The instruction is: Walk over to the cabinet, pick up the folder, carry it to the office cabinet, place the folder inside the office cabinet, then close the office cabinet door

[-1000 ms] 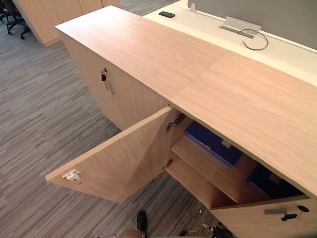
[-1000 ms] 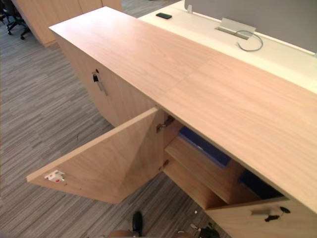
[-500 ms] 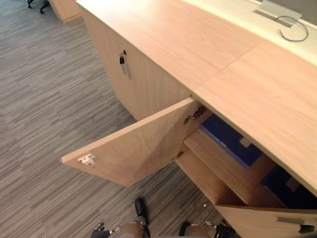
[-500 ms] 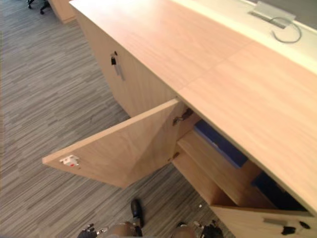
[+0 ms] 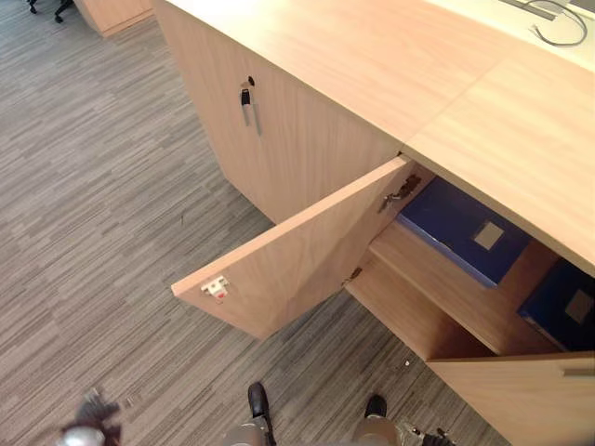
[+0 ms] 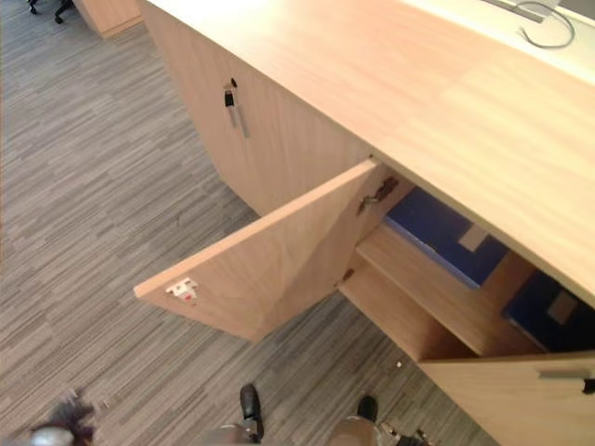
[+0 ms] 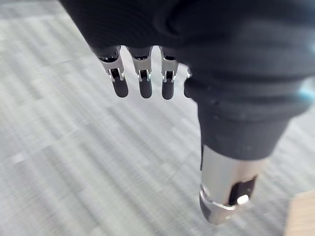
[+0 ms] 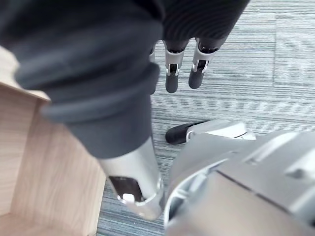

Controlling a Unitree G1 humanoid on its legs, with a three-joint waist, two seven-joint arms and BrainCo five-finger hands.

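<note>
The light wood office cabinet [image 5: 372, 56] stands before me with its left door [image 5: 297, 255] swung wide open toward me. A blue folder [image 5: 456, 228] lies flat on the upper shelf inside, and a second blue folder [image 5: 562, 307] lies further right. My left hand [image 7: 142, 81] hangs over the carpet with straight fingers, empty, and shows at the lower left [image 5: 88, 429]. My right hand [image 8: 178, 73] also hangs relaxed and empty over the carpet, beside a wooden panel.
The cabinet's right door [image 5: 521, 400] stands open at the lower right. A closed neighbouring door carries a handle with a key [image 5: 247, 104]. Behind the cabinet runs a white desk with a grey cable [image 5: 558, 23]. Grey striped carpet [image 5: 102, 214] spreads to the left.
The camera has tilted down and closer, so more of the shelf and both blue folders show. My left hand has come into view at the lower left.
</note>
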